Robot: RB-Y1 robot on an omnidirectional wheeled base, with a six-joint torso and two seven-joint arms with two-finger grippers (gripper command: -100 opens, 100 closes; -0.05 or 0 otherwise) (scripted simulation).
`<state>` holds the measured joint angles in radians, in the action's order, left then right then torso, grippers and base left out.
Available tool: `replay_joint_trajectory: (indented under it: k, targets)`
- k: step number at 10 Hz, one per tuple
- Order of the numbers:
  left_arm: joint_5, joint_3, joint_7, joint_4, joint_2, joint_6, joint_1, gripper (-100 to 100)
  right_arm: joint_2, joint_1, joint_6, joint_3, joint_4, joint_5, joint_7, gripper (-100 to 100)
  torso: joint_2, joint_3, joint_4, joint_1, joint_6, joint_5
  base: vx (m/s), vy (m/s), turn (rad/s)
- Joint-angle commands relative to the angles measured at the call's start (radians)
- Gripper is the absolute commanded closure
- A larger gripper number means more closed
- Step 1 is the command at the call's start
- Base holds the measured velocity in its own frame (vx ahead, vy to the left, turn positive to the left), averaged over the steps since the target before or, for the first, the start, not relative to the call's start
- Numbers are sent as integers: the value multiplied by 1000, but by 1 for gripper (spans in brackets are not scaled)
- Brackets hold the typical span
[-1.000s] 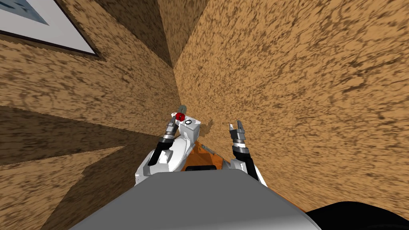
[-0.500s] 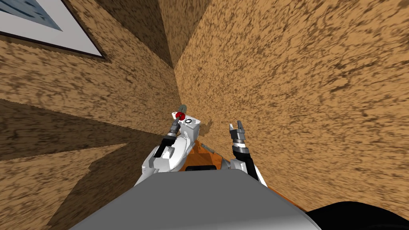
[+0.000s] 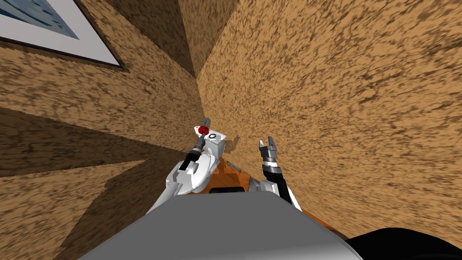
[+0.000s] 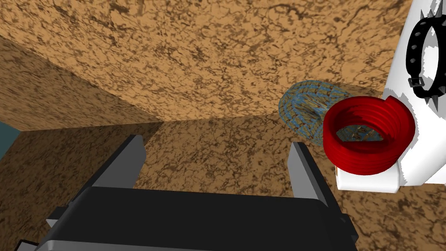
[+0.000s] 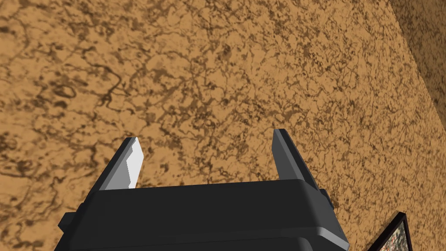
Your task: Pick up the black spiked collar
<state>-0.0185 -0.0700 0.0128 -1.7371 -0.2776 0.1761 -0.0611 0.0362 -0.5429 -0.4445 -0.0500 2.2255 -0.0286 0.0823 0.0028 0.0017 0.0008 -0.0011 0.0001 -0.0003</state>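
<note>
Head view: we see the small black ring-shaped collar (image 3: 210, 136) lying on a white top (image 3: 219, 144), near our left tool (image 3: 200, 139). Left wrist view: it bears grey spikes and a buckle; the left tool gapes wide, empty. Right wrist view: our right tool (image 5: 204, 139) is wide, empty.

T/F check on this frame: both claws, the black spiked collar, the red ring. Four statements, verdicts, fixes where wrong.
1. The left claw is open and holds nothing. True.
2. The black spiked collar sits between the left claw's fingers. False: it lies on the white surface, off to one side of the claw, past the red ribbed ring.
3. The red ribbed ring is nearer the left claw than the black spiked collar is. True.
4. The right claw is shut on the collar. False: it is open and empty, facing a mottled brown wall.
</note>
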Motion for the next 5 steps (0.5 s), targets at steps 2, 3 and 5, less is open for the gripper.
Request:
replay_joint_trajectory:
  k: [2, 3, 5]
  targets:
    - [-7, -4, -1, 87, -17, -61, 64, -100, 0, 0, 0, 0, 0, 0, 0, 0, -1, 0, 0, 0, 0, 0, -42, -20, -21]
    - [-7, -4, -1, 111, -17, -68, 64, -100, 0, 0, 0, 0, 0, 0, 0, 0, -1, 0, 0, 0, 0, 0, -38, -18, -25]
    - [-12, -7, 0, 171, -28, -112, 106, -100, 0, 0, 0, 0, 0, 0, 0, 0, -1, -1, 0, 0, 0, 0, -34, -13, -31]
